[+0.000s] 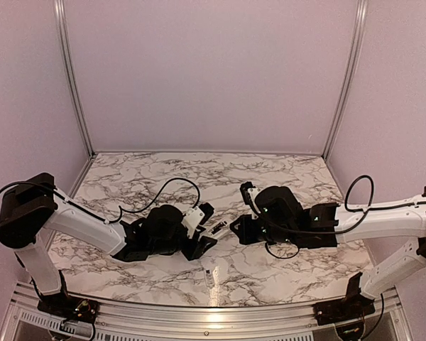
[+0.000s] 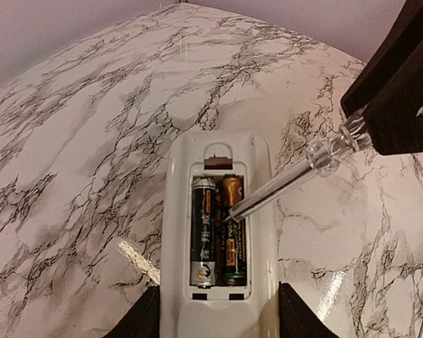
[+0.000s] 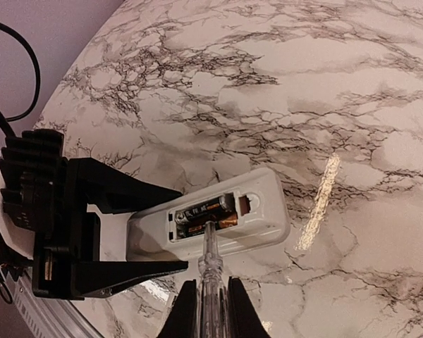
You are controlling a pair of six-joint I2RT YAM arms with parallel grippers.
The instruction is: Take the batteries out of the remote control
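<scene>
The white remote control (image 2: 218, 151) lies back-up between the fingers of my left gripper (image 2: 218, 318), which is shut on its near end. Its dark recess is uncovered and holds the two batteries (image 2: 204, 232) side by side, the second one (image 2: 233, 243) gold-topped. My right gripper (image 3: 210, 310) is shut on a clear thin tool (image 3: 210, 264). The tool's tip rests on the batteries (image 3: 206, 215) in the remote (image 3: 264, 211). From the top, the remote (image 1: 219, 228) sits between the left gripper (image 1: 206, 227) and the right gripper (image 1: 236, 229).
A thin pale strip (image 1: 209, 275) lies on the marble table (image 1: 199, 177) near the front edge, between the two arms. Metal rails run along the table's front and up the back corners.
</scene>
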